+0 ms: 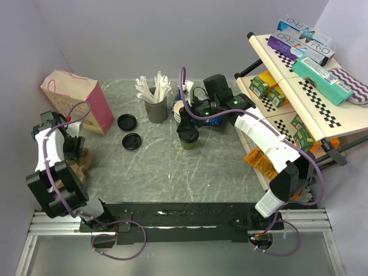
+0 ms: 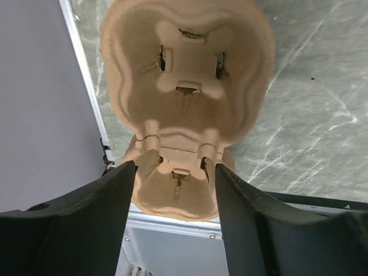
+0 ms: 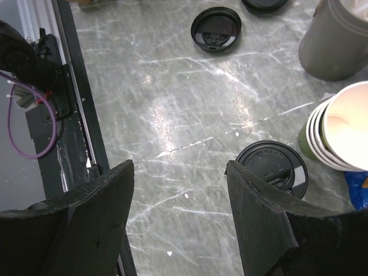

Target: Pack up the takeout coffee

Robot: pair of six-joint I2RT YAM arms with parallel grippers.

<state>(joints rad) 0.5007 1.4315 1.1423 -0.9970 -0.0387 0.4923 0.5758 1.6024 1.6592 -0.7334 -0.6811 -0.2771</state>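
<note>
Left gripper (image 2: pixel 175 184): its dark fingers (image 2: pixel 98 218) fill the bottom of the wrist view. The jaws are apart, one on each side of the near lobe of a brown pulp cup carrier (image 2: pixel 184 86). The carrier lies flat on the grey marbled table (image 2: pixel 310 103) directly under this gripper, and its far lobe reaches out ahead of the fingertips. Whether the pads touch the pulp — cannot tell. Beyond this gripper, away from the arm bases, a pink paper bag (image 1: pixel 77 98) stands upright.

Right gripper (image 3: pixel 179 172): jaws apart, with only bare table between them. The coffee (image 3: pixel 271 169) stands upright just beside the finger on the right of the wrist view. Its black lid is on and the lid's near edge is hidden behind that finger. It is not gripped. In the overhead view the cup shows just on the near side of the fingertips.

Around the right gripper:
- A stack of cups (image 3: pixel 342 123) with cream insides sits just past the coffee, on the side away from the jaws.
- A grey pot (image 3: pixel 339 40) stands ahead of that stack; overhead it holds white sticks.
- A loose lid (image 3: pixel 215 29) lies flat well ahead of the fingertips.
- A second lid (image 3: pixel 264 3) lies a little further on, apart from the first.

The coffee and the carrier are well apart — each is by a different gripper.
</note>
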